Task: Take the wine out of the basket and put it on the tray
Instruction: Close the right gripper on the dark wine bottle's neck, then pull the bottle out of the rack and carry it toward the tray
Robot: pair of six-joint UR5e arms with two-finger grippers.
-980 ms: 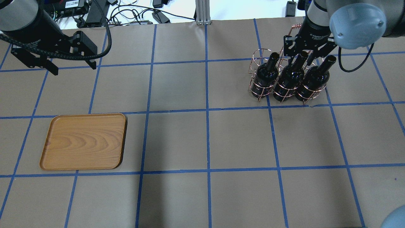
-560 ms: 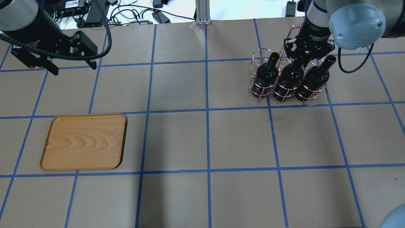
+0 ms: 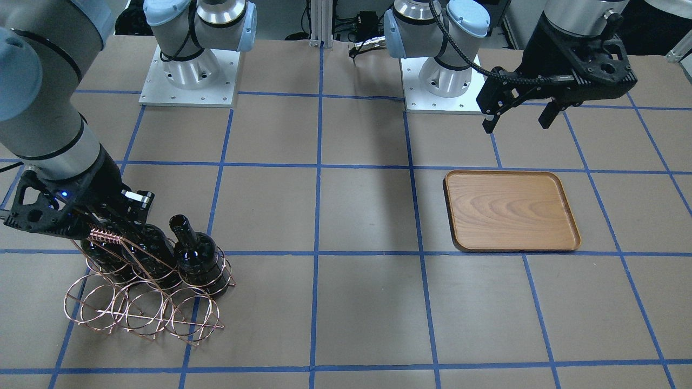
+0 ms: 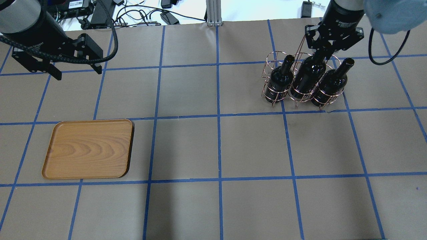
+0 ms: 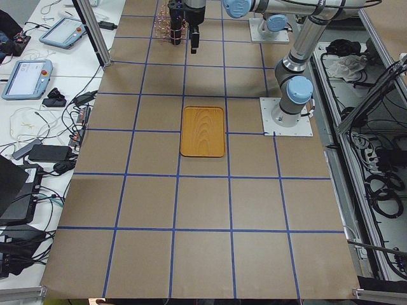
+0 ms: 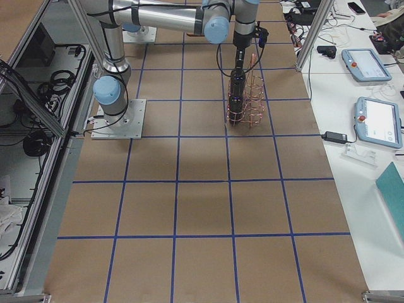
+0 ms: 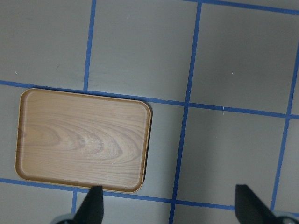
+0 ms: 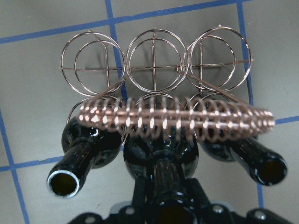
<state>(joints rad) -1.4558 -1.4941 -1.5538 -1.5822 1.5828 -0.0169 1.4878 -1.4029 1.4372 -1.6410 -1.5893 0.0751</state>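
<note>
Three dark wine bottles stand in the near row of the copper wire basket (image 4: 274, 58) at the far right. My right gripper (image 4: 323, 50) is shut on the neck of the middle bottle (image 4: 310, 74), which sits higher than its two neighbours (image 4: 279, 79) (image 4: 330, 85) with its base still inside its ring. The right wrist view shows the coiled handle (image 8: 177, 119) above the held bottle (image 8: 161, 156). The wooden tray (image 4: 88, 149) lies empty at the near left and also shows in the left wrist view (image 7: 84, 140). My left gripper (image 4: 77, 70) hovers open and empty beyond the tray.
The basket's far row of rings (image 8: 154, 63) holds nothing. The table is brown paper with a blue tape grid. Cables and boxes (image 4: 100, 13) lie beyond the far edge. The arm bases (image 3: 189, 75) stand on the robot's side.
My right gripper has closed on the middle bottle's neck and risen, lifting that bottle partway up in its ring. The left arm has not moved.
</note>
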